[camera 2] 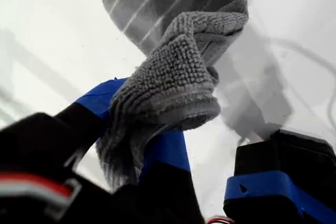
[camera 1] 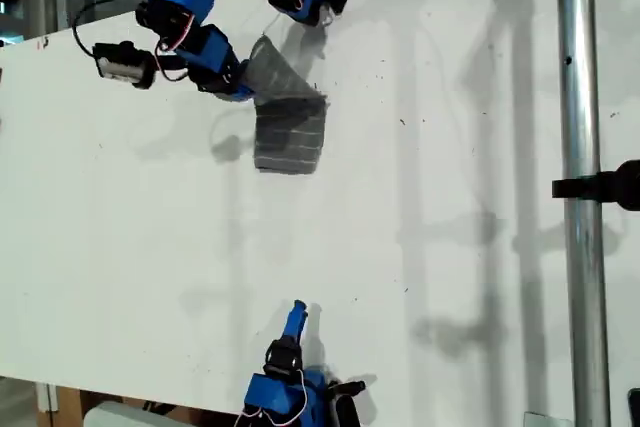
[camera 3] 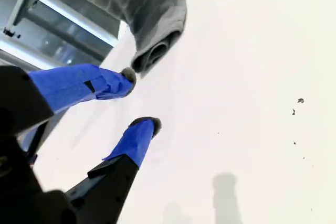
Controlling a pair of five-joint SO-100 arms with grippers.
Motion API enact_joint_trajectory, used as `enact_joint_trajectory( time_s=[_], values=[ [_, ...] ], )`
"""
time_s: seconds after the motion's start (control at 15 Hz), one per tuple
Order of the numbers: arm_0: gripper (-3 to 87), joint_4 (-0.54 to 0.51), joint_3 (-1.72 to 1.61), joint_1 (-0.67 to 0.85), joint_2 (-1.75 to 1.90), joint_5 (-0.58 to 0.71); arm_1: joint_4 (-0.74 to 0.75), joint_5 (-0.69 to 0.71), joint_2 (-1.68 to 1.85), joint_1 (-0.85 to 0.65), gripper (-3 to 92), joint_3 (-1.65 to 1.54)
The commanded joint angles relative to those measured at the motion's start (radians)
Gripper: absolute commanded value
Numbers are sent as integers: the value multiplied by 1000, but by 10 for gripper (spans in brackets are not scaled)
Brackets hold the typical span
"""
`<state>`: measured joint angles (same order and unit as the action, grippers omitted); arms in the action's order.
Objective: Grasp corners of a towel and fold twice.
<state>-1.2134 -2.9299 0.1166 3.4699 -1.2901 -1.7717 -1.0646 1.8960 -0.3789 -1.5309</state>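
— Where's the towel [camera 1: 290, 137] now?

— Up around eleven o'clock in the exterior view. It lies half on the white table [camera 1: 450, 247], with one corner [camera 2: 178, 77] lifted and bunched. My first gripper [camera 1: 240, 82] has its jaws clamped on that corner.

— What could go wrong from here?

— The pinch holds a thin bit of cloth, not a clean edge. Looped terry like that can creep out of smooth taped jaws, I'd say. The hanging part is twisted too, so the fold could land crooked. Dragging sideways might slide the whole cloth along the slick tabletop.

— And the other arm?

— My second gripper [camera 3: 140, 99] sits near six o'clock in the exterior view, well apart from the towel, jaws apart and empty. So only one corner is held, and the free side may sag or roll.

— What's the fabric like?

— Soft, grey, nubbly pile with thin white stripes, and a rounded fold where it doubles over.
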Motion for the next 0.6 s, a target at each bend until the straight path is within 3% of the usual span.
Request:
enact_joint_trajectory(
  time_s=[0.0, 0.13, 0.27, 0.33, 0.4, 0.53],
  values=[
    [123, 6, 23, -9, 8, 5, 213, 18, -170, 20, -2, 6],
    [123, 3, 21, -18, 8, -6, 304, 18, -344, 8, 5, 35],
    [123, 2, 14, -26, 8, -18, 333, 15, -494, 0, 346, 103],
    [123, 2, 8, -26, 8, -21, 370, 9, -505, -12, 394, 104],
    [124, 2, 2, -25, 8, -21, 420, 14, -466, -23, 375, 104],
    [136, -2, -9, -17, 8, -31, 568, 80, -298, -52, 159, 91]
  ],
)
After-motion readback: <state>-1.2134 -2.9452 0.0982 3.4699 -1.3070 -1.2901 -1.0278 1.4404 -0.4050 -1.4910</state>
